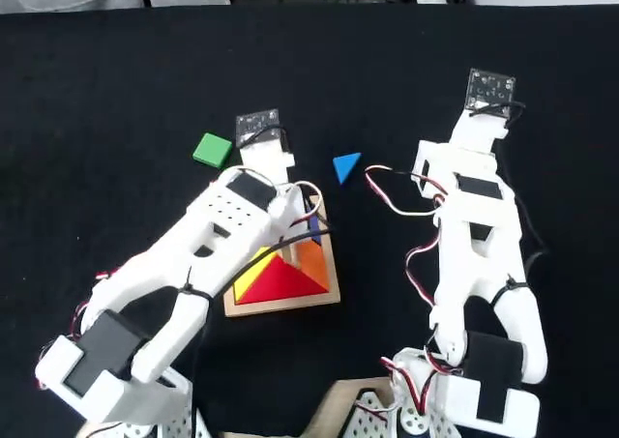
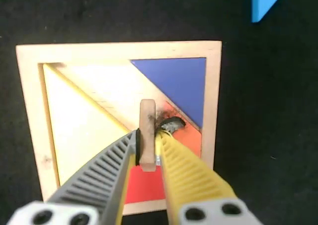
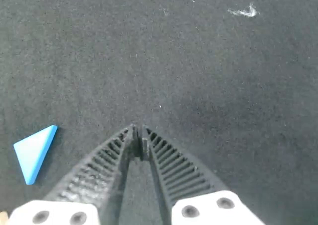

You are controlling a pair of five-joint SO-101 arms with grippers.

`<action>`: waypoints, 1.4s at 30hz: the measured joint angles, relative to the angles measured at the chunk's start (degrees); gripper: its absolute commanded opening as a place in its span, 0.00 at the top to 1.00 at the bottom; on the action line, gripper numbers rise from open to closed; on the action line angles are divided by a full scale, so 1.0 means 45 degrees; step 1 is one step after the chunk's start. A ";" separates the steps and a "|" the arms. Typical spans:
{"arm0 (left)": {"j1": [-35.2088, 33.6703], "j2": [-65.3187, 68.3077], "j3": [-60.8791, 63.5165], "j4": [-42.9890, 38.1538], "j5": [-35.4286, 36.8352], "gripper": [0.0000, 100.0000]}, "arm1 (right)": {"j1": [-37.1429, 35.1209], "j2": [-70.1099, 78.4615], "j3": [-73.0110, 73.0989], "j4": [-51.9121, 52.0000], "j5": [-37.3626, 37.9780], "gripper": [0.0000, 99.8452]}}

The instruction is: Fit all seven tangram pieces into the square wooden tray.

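Observation:
The square wooden tray [image 2: 119,47] holds a pale yellow triangle [image 2: 79,130], a dark blue triangle [image 2: 179,83], an orange piece [image 2: 191,138] and a red piece [image 2: 146,185]; part of its floor is bare. Over the middle of the tray, my left gripper [image 2: 147,135] is shut on a thin tangram piece [image 2: 147,118] held on edge, so only its wooden side shows. In the high view the left arm [image 1: 222,225] covers most of the tray [image 1: 285,306]. A light blue triangle [image 1: 345,166] and a green square [image 1: 212,150] lie loose on the cloth. My right gripper [image 3: 138,135] is shut and holds nothing, with the light blue triangle [image 3: 35,153] off to one side.
Black cloth covers the whole table. The right arm [image 1: 474,225] stands to the right of the tray, with loose wires [image 1: 401,201] hanging beside it. A bit of white lint [image 3: 243,11] lies on the cloth.

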 measured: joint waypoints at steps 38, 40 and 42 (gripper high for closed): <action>0.0313 0.1172 0.0645 -0.1836 0.0039 0.97 | 0.0000 0.0000 0.0000 0.0000 0.0000 0.99; 0.0313 0.1172 0.0645 -0.1836 0.0039 0.97 | 0.0000 0.0000 0.0000 0.0000 0.0000 0.99; 0.0313 0.1172 0.0645 -0.1836 0.0039 0.93 | 0.0000 0.0000 0.0000 0.0000 0.0000 0.99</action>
